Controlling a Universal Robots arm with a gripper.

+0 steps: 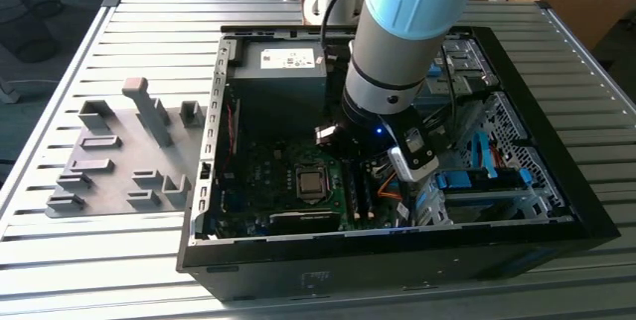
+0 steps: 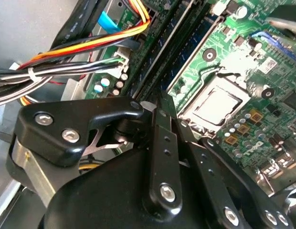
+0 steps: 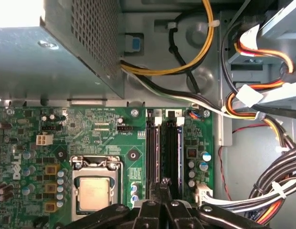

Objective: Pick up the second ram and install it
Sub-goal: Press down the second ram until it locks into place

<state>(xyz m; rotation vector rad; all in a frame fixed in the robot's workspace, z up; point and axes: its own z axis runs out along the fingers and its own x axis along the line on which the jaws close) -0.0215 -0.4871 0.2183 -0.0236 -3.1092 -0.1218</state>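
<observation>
Two long dark memory sticks stand side by side in the motherboard's slots [image 3: 153,152] [image 3: 173,152], also visible in the exterior view [image 1: 358,190]. I cannot tell which of them is the second ram. My gripper [image 3: 162,183] is down inside the open computer case [image 1: 214,112]. Its black fingers [image 2: 160,129] are drawn together to a point. That point hangs over the middle of the two slots, between them, with nothing visibly held [image 2: 156,104]. Whether the tips touch a stick is hidden. In the exterior view the arm covers most of the gripper [image 1: 360,170].
A grey power-supply box [image 3: 67,47] sits beyond the slots, and the processor socket [image 3: 93,193] lies beside them. Bundled cables [image 3: 262,109] run close on the other side, by the drive cage [image 1: 487,178]. Pale grey holder blocks [image 1: 119,164] stand on the slatted table at the exterior view's left.
</observation>
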